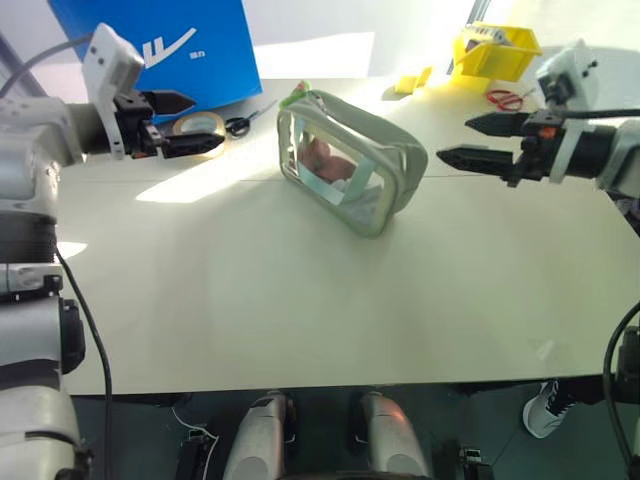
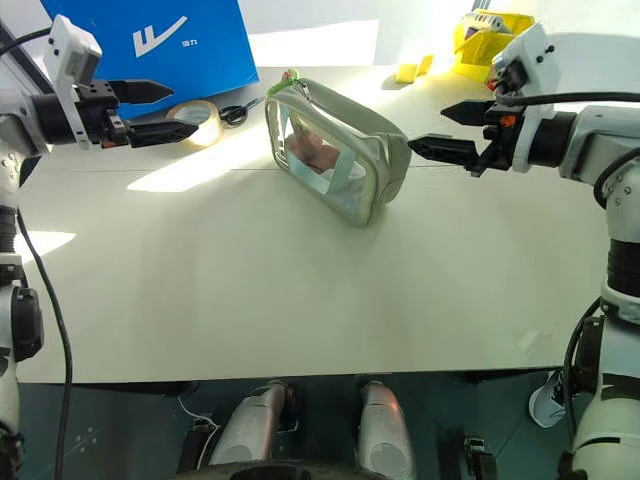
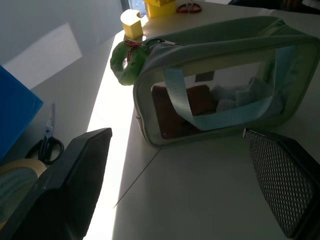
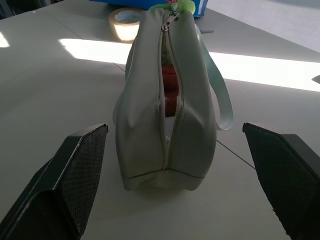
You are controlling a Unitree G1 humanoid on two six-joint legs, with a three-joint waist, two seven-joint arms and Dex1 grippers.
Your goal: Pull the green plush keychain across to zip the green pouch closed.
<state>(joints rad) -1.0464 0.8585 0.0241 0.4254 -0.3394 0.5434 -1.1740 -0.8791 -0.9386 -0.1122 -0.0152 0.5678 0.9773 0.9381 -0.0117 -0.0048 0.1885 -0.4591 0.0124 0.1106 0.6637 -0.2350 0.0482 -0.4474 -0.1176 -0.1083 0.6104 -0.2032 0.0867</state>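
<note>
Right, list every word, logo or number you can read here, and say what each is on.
Blue box: a white swoosh logo with small white characters beside it, too small to read.
Green pouch: no readable text.
Tape roll: no readable text.
Yellow bin: no readable text.

head pair: high, looking down | wrists: low, near, opposite sides | shared: green pouch

This looks like a lab or office test space: a plain white worktable carries a yellow plastic parts bin, a roll of tan packing tape, black-handled scissors, and a blue printed cardboard box.
</note>
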